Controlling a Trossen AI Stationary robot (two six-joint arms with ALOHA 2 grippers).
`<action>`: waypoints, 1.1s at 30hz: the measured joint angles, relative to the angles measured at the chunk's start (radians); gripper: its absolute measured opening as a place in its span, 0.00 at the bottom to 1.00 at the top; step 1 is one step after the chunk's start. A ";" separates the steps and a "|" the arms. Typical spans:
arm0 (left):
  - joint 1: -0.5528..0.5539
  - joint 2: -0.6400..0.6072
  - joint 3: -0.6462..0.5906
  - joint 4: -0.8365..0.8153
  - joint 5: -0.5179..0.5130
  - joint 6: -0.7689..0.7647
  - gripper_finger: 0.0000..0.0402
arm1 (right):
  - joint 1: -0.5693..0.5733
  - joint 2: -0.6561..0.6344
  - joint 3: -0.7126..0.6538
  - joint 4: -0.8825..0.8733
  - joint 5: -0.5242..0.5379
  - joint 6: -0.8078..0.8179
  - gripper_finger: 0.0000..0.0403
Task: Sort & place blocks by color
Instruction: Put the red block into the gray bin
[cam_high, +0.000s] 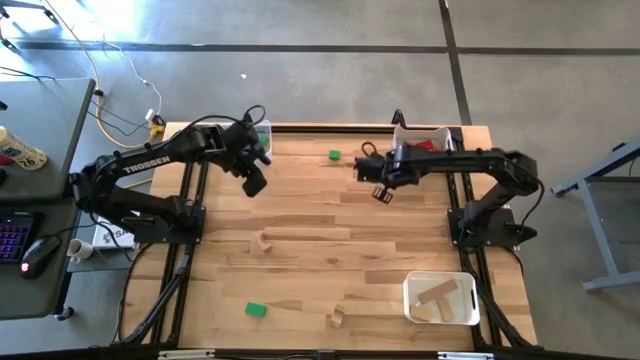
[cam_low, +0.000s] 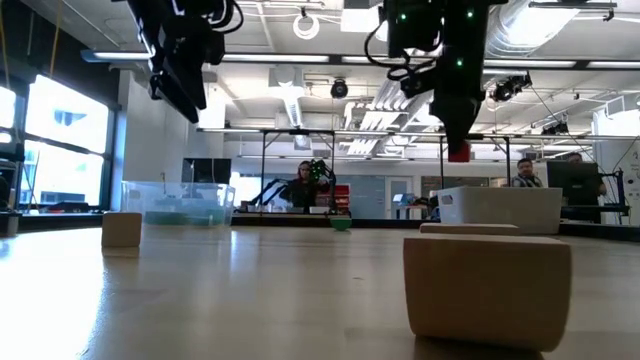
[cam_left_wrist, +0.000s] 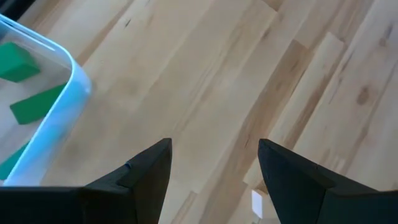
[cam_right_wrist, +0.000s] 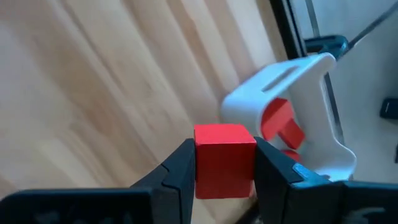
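Nearest us, our right pincer (cam_right_wrist: 224, 163) clamps a red cube (cam_right_wrist: 224, 159) squarely across flat faces; it looks light, stiff, unlikely to slip. Our left pincer (cam_left_wrist: 212, 163) hangs wide and empty beside the green-block bin (cam_left_wrist: 62, 118).

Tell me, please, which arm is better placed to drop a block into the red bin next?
Right. Its fingers already clamp a red cube, and the bin holding red blocks sits just beyond. The left fingers are open and empty, beside the bin of green blocks.

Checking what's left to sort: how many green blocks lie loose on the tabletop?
2: one green block at the high view's top, between the arms; a second green block at its bottom left. An arm could hide more.
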 joint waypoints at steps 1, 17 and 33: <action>-0.007 0.000 0.000 0.000 -0.005 -0.008 0.56 | -0.015 -0.003 0.000 -0.004 -0.001 -0.012 0.25; -0.111 0.000 0.000 -0.032 -0.007 -0.201 0.56 | -0.305 -0.023 0.000 0.012 -0.020 -0.146 0.25; -0.206 0.001 0.000 -0.039 0.019 -0.326 0.56 | -0.615 -0.027 0.000 0.050 -0.146 -0.253 0.25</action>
